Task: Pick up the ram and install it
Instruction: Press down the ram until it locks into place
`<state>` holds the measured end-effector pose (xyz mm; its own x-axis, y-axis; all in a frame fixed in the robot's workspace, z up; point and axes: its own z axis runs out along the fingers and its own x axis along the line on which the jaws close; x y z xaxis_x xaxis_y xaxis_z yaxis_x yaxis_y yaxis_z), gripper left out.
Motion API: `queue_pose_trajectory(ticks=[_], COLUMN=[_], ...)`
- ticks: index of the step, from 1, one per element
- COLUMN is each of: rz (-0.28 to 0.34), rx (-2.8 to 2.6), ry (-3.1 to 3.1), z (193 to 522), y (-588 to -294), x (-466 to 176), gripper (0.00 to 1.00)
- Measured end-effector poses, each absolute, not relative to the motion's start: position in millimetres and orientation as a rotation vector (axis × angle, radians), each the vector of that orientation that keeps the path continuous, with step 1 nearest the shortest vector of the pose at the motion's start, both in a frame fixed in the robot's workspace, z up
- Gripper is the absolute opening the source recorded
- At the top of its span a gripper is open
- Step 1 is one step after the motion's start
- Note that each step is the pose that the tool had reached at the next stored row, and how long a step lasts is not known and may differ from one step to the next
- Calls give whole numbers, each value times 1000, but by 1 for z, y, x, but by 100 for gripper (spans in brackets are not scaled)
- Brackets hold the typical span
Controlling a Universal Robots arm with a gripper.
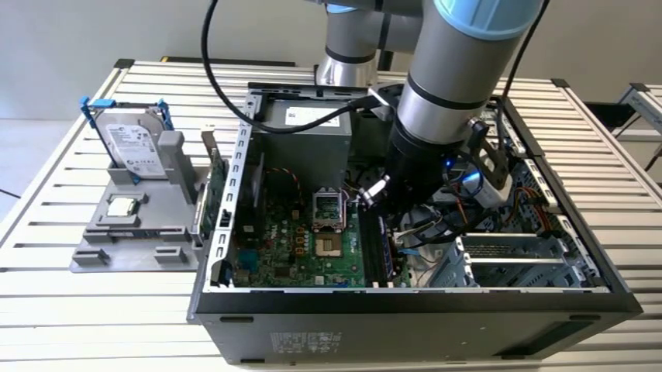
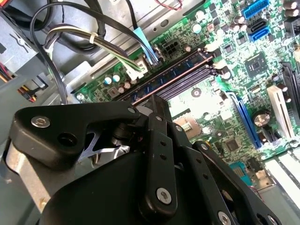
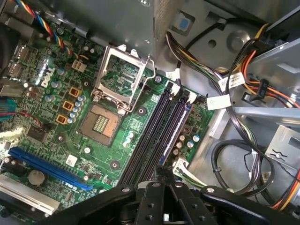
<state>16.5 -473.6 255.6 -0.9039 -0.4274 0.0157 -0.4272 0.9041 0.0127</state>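
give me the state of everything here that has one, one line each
computer case: side off, lying open-side up on the table
cpu socket: retention frame flipped open, no chip in it
memory slots: black, under the hand
ram: lying along a slot, below the hand
hard drive: standing upright in the grey holder, outside the case

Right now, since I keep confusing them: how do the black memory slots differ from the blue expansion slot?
The memory slots are black, several lying side by side; the blue expansion slot is a single one. They run crosswise to each other. Both are long, narrow sockets on the green motherboard.
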Motion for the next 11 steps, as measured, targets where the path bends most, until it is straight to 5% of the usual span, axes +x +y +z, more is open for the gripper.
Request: queue_pose_trajectory(ticks=[11], rz=[-13], rx=[833], ry=[-3009], z=[255], y=[-474], x=[16], gripper=[0])
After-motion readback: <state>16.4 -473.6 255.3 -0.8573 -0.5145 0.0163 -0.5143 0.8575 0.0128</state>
